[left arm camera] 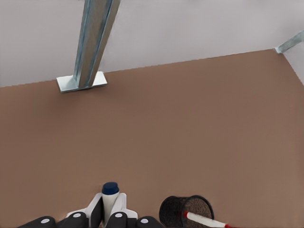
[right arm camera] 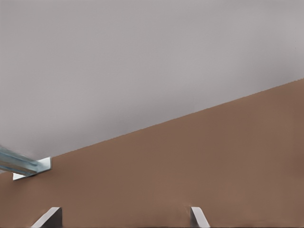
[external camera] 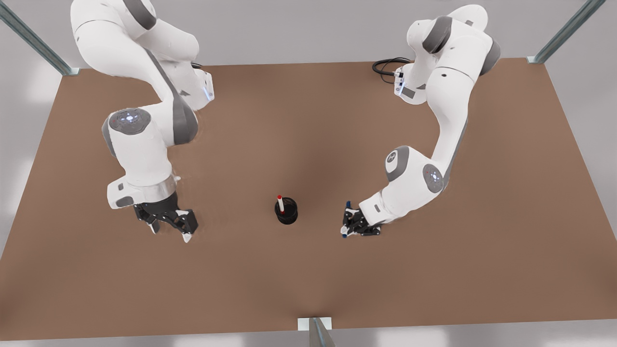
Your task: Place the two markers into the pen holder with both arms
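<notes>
The black pen holder (external camera: 287,214) stands mid-table with the red-capped marker (external camera: 280,202) upright inside it. In the left wrist view the pen holder (left arm camera: 178,213) lies close by, the red marker (left arm camera: 204,221) leaning in it. My left gripper (external camera: 352,222), on the front view's right, is shut on the blue-capped marker (external camera: 346,219), a short way from the holder. The blue marker's cap (left arm camera: 110,189) sticks out between my left gripper (left arm camera: 110,211) fingers. My right gripper (external camera: 171,231) hangs open on the front view's left, its fingertips (right arm camera: 198,217) wide apart with nothing between them.
The brown table (external camera: 308,289) stretches wide around the holder. Metal frame posts stand at the table edges, one at the near edge (external camera: 315,330) and one in the left wrist view (left arm camera: 92,47). A black cable (external camera: 385,65) loops at the far side.
</notes>
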